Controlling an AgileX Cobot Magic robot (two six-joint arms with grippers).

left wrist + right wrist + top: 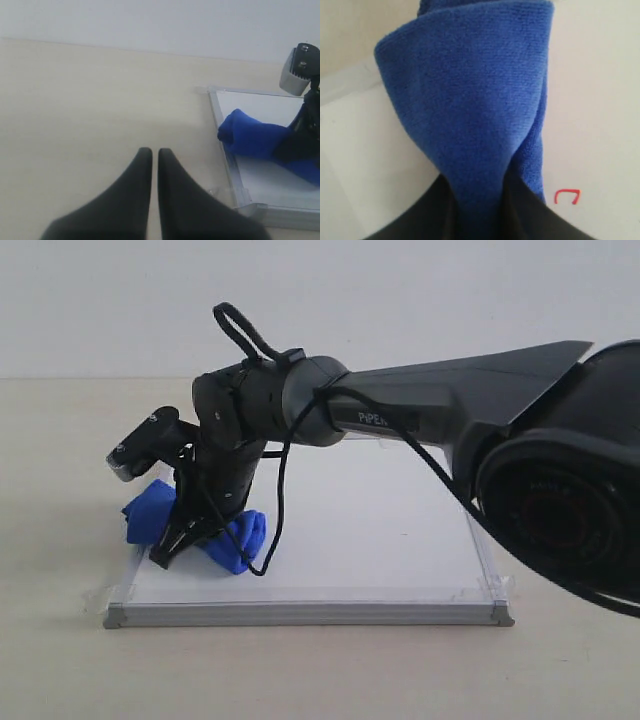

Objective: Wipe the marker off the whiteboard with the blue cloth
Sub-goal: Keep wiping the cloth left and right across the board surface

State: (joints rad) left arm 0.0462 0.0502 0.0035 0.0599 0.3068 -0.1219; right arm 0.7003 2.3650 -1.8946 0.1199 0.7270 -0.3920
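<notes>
The blue cloth (470, 100) is gripped by the right claw (170, 545) and pressed onto the whiteboard (380, 540) near its left edge in the exterior view. A red marker (567, 196) hook is seen beside the cloth. The left claw (150, 165) is clenched, empty, over the bench (75, 125).

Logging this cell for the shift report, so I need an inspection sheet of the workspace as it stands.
Surface: pale table, with the whiteboard lying flat on it.
Job's things: blue cloth on the board near a corner; red marker trace visible beside it.
Clutter: nothing seen.
Grippers: right gripper shut on the cloth; left gripper shut, empty, over the table beside the board.
Cables: black cable hangs in a loop beside the cloth.
Surroundings: plain pale wall.
</notes>
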